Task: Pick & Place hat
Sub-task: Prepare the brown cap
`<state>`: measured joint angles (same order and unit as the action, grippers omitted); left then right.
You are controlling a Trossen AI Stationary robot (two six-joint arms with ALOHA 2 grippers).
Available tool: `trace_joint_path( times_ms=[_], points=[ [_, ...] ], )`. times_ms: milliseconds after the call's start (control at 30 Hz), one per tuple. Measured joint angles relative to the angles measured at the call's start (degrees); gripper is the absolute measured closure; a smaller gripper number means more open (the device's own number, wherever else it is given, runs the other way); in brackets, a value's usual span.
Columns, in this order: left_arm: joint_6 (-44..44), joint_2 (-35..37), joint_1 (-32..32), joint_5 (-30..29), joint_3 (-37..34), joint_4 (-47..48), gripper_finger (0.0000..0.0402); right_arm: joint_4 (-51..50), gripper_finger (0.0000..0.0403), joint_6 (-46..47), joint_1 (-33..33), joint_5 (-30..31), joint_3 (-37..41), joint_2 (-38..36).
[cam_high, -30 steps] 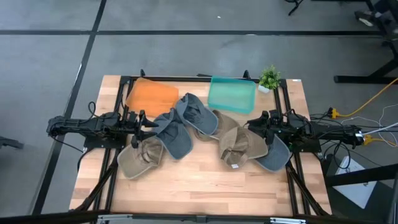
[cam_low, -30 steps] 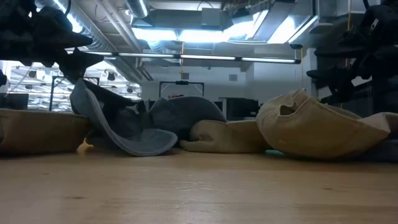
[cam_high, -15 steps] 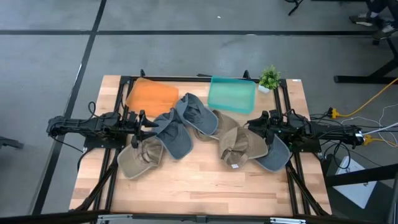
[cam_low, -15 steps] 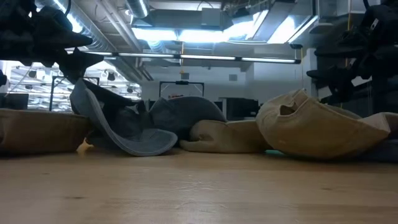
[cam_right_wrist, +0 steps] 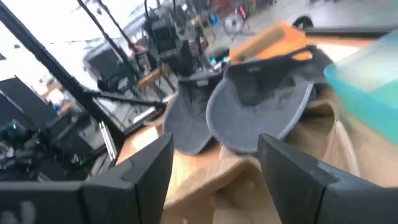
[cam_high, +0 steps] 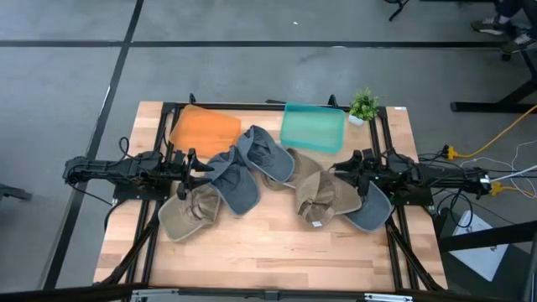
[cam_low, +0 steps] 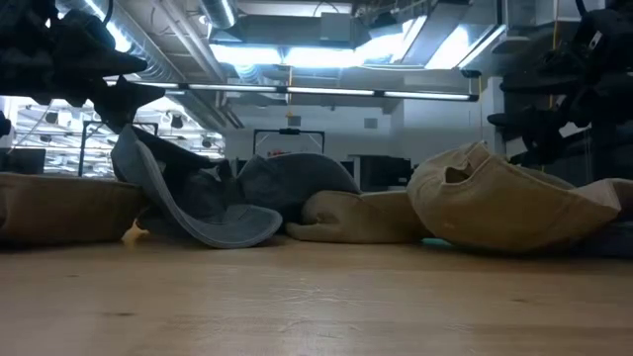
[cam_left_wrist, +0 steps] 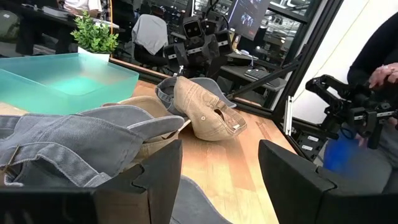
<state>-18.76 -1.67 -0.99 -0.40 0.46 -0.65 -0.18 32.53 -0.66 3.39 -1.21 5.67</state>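
left gripper [cam_high: 204, 172] jaws wide, empty | right gripper [cam_high: 340, 170] jaws apparently likewise, over hats [cam_high: 323, 195]

The left gripper [cam_high: 200, 173] and right gripper [cam_high: 341, 173] hung well above the table at opposite sides, fingers spread apart, empty.

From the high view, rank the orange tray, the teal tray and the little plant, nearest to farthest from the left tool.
1. Orange tray, at the table's back, nearest the left tool.
2. Teal tray, back, toward the right arm's side.
3. Plant, back corner on the right arm's side.
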Motion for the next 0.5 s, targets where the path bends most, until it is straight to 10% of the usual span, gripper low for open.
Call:
trace_joint_path(
  times_ms=[500],
  points=[
    [0.0,0.0,0.0,0.0,0.0,0.0,0.0194,-8.7,0.0171,-8.2,-1.0,3.1,-20.7,22.0]
  ],
)
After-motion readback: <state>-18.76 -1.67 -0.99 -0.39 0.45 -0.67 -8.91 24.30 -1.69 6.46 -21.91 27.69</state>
